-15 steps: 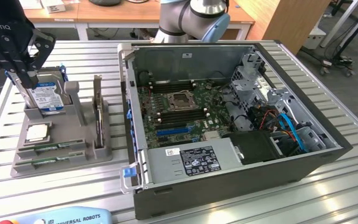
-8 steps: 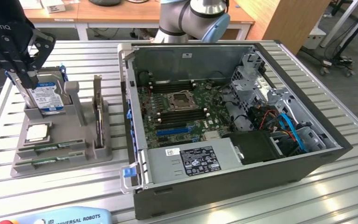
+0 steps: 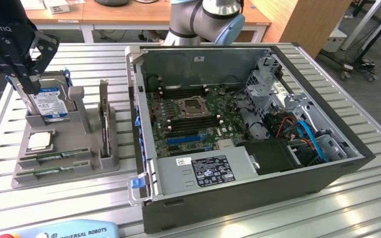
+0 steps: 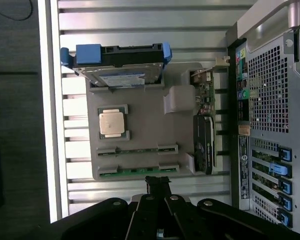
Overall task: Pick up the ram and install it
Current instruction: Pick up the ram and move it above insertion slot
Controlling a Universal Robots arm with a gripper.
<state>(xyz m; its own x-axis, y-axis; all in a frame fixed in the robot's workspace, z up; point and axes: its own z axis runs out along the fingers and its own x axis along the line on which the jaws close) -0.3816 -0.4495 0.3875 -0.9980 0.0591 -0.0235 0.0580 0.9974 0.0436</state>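
Reads as the approach step of the pick: nothing lifted yet, nothing seated in the case. Finds the ram [image 3: 57, 156] standing on its long edge in a slot at the end of the gray holder tray [image 3: 68, 134] farthest from the hard drive [image 3: 48, 101]. Has a second green stick [image 3: 50, 171] in the slot just beside it, and the processor chip [image 3: 39, 141] between the sticks and the drive. Cannot say which of the two sticks is meant.

Places the gripper [image 3: 31, 84] well above the tray, apart from every part on it. Has the fingers [image 4: 152, 184] pressed together, gripping nothing.

Judged from here, calls for parted fingers, a line-up across the stick's thin faces and a straight descent — tight work with the neighbouring stick so close. Calls after that for a carry to the open computer case [image 3: 349, 163], toward the memory slots [image 3: 177, 90] beside the processor socket [image 3: 192, 105].

Points the wrist straight down at the tray. Sets the arm's base [image 3: 207, 15] behind the case, reaching toward the exterior view's left.
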